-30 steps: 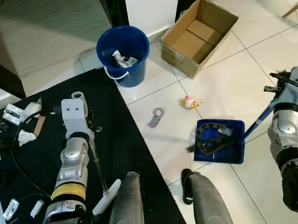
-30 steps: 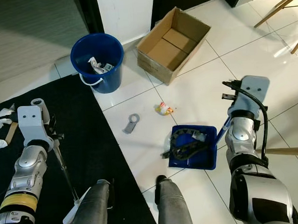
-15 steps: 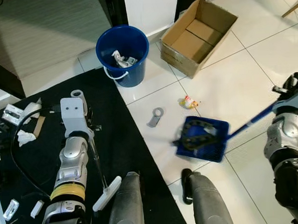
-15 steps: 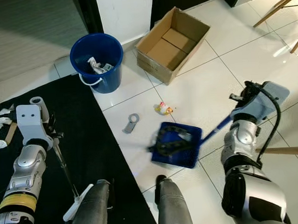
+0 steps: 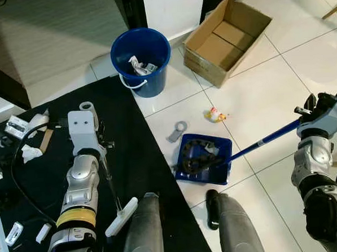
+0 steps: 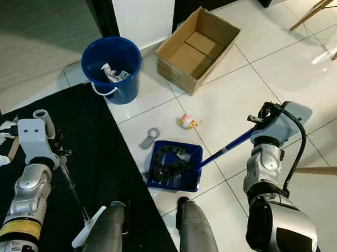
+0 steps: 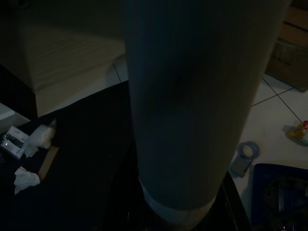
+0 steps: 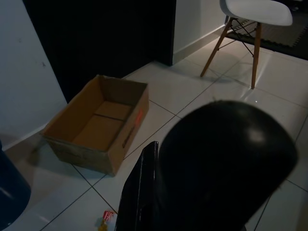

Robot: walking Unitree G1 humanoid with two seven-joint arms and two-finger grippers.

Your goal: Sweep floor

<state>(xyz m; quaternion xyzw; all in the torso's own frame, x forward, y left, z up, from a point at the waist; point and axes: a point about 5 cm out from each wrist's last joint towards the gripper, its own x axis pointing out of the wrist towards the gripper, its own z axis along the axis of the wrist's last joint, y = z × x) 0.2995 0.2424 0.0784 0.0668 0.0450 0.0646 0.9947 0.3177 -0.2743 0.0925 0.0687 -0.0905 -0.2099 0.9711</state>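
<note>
A blue dustpan (image 5: 210,181) lies on the white tiles just right of the black mat's edge, holding a tangle of black debris (image 5: 194,159). Its long blue handle (image 5: 265,139) runs right to my right gripper (image 5: 304,118), shut on it. A grey ring-shaped piece (image 5: 178,130) and a small yellow-and-red scrap (image 5: 215,114) lie on the tiles just beyond the pan. Over the mat, my left gripper (image 5: 102,155) is shut on a thin metal broom handle (image 5: 110,185) ending in a white head (image 5: 121,217).
A blue bucket (image 5: 141,59) with rubbish and an open cardboard box (image 5: 226,38) stand by the far wall. White scraps (image 5: 28,153) litter the black mat (image 5: 41,183) on the left. My feet (image 5: 218,213) stand near the pan. A white chair (image 8: 255,14) is off to the right.
My right arm has swung and pushed the dustpan left across the tiles, up to the mat's edge and nearer the grey ring. The left arm and broom have stayed put.
</note>
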